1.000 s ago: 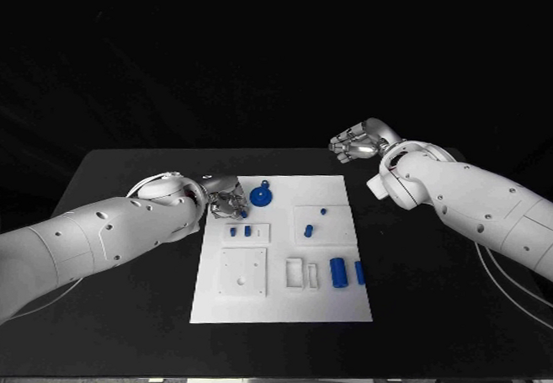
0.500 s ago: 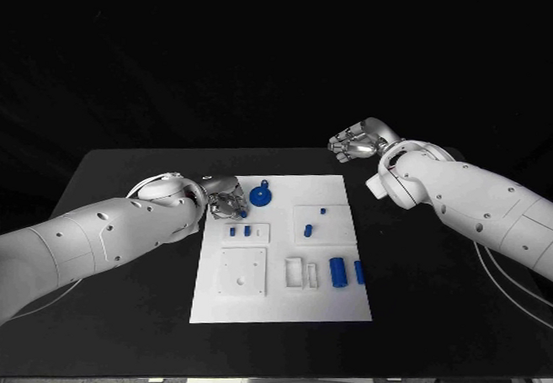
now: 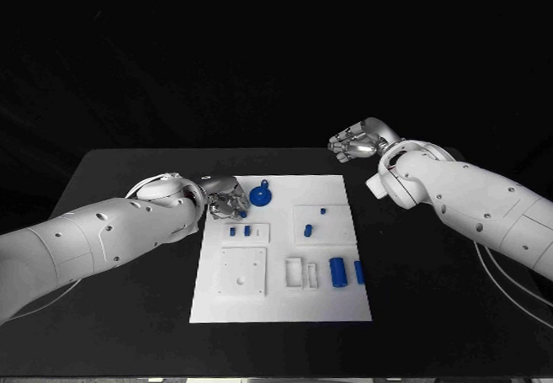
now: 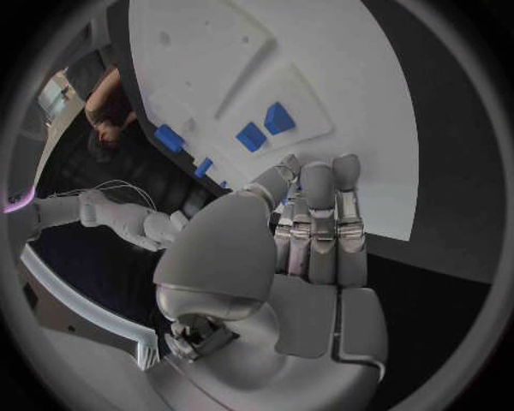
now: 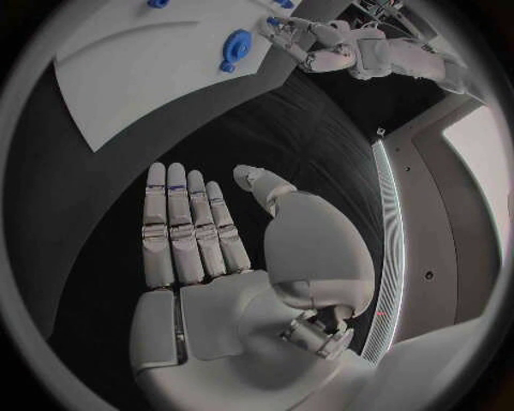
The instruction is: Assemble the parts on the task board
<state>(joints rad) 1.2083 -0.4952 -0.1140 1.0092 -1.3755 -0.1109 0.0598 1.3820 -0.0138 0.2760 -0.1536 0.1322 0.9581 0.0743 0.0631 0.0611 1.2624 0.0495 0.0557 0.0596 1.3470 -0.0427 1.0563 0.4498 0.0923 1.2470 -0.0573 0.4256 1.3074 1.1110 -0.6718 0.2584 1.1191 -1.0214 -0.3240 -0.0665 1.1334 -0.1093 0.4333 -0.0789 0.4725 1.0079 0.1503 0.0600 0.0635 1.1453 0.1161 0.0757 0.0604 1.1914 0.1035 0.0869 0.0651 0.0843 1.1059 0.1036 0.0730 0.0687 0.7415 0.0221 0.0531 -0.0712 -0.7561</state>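
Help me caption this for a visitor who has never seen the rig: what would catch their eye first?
The white task board in the middle of the black table, dotted with small blue parts, the biggest a round blue piece near its far edge. The left hand sits at the board's far left corner beside that piece; the right hand, empty with fingers straight, hangs beyond the board's far right corner.

One task board, eight blue parts, two hands.

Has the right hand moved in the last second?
No. The right hand hovers open beyond the task board's far right corner, same spot as before.
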